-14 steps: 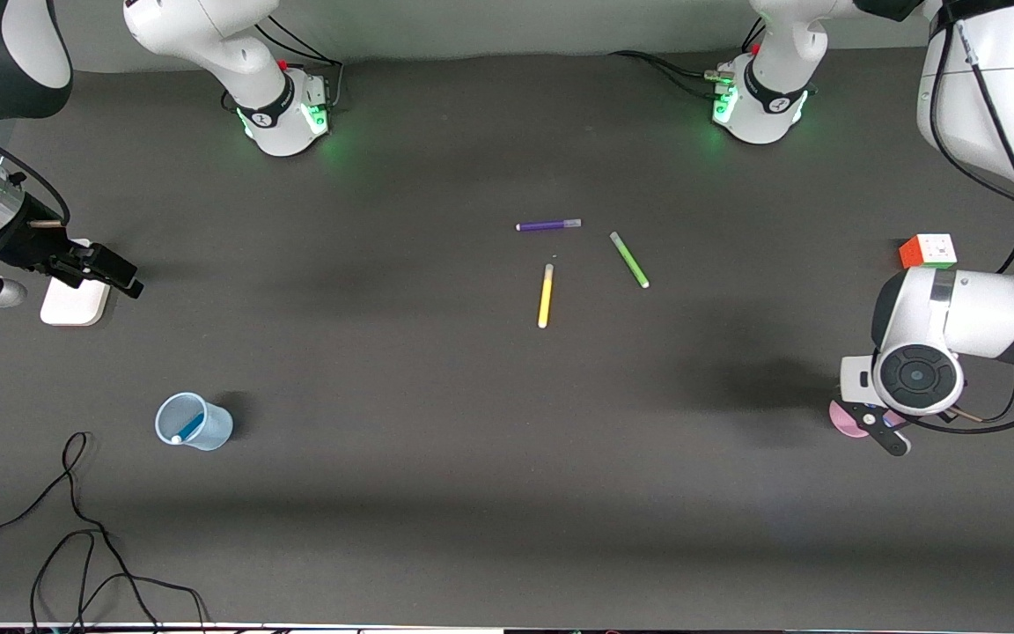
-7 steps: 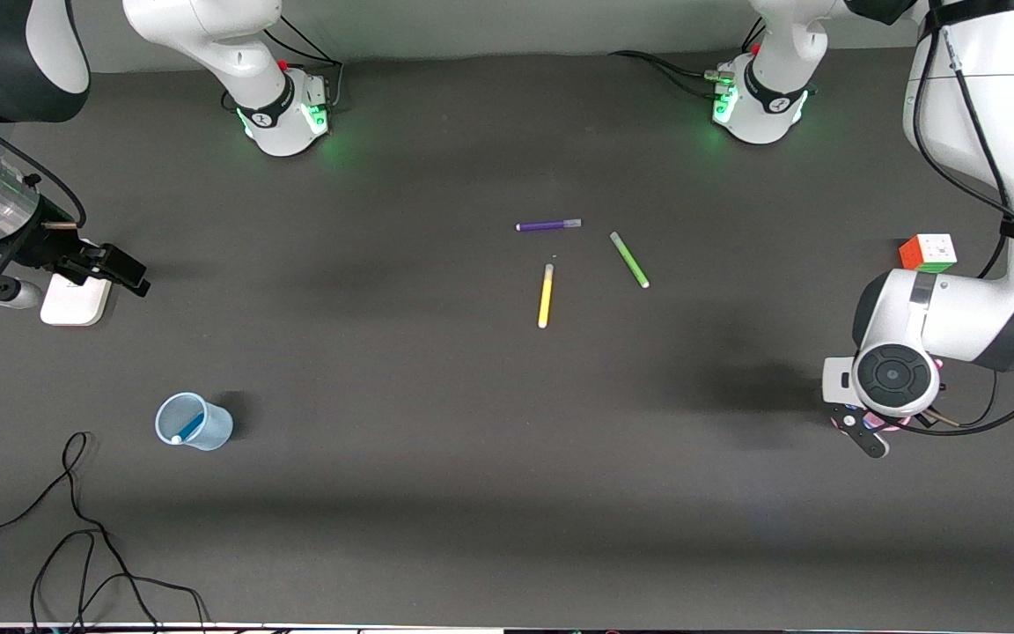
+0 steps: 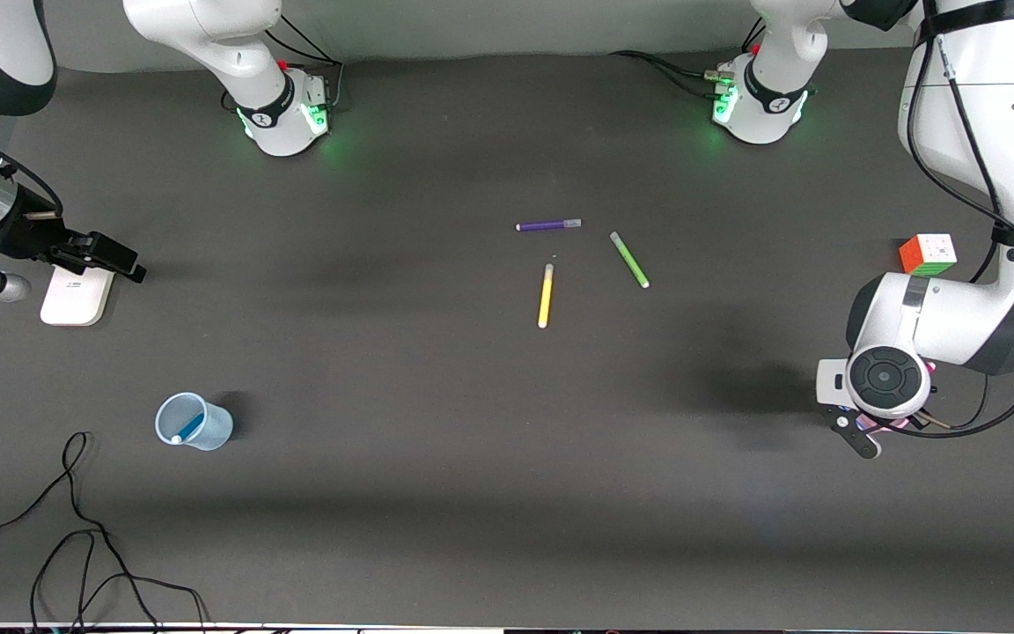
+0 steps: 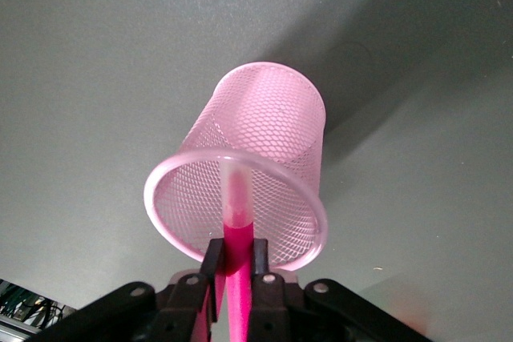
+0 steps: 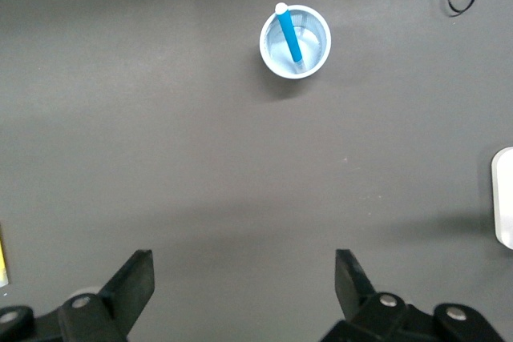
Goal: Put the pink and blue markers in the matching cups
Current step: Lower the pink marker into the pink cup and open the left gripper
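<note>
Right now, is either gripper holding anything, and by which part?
The left gripper pinches the pink marker by its barrel, over the pink cup. The right gripper holds nothing.

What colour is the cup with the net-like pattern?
Pale pink. The pink cup shows best in the left wrist view, with the pink marker poking into it.

Purple pen point(image 3: 548, 225), green pen point(image 3: 629, 260), yellow pen point(image 3: 546, 296), cube point(image 3: 928, 252), white pad point(image 3: 76, 296), cable point(image 3: 76, 519).
</note>
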`<state>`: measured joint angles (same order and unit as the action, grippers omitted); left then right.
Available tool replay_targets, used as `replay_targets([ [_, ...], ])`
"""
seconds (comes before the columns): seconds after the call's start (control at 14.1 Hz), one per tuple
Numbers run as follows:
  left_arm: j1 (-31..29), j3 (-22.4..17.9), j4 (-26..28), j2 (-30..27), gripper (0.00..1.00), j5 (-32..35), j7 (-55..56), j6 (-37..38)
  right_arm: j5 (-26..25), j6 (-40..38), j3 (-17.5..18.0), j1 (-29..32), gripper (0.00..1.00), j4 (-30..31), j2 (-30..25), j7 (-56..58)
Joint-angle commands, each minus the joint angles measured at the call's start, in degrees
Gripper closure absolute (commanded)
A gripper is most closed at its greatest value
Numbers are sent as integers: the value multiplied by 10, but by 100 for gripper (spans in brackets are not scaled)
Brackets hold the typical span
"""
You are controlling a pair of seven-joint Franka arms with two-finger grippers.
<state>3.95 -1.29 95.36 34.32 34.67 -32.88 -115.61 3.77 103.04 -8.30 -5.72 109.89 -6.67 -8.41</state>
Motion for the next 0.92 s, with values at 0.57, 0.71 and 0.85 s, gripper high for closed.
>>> replay_targets([
  [0.57, -3, -3, -23, -78, 0, -73, 4, 48, 12, -1, 7, -2, 0, -43, 45, 12],
  [0.71, -5, -7, -25, -130, 0, -179, 3, 89, 12, -1, 7, -2, 0, -47, 45, 11],
  [0.85, -6, -8, -66, -158, 0, -252, 10, 171, 12, -1, 7, -3, 0, -46, 45, 11],
])
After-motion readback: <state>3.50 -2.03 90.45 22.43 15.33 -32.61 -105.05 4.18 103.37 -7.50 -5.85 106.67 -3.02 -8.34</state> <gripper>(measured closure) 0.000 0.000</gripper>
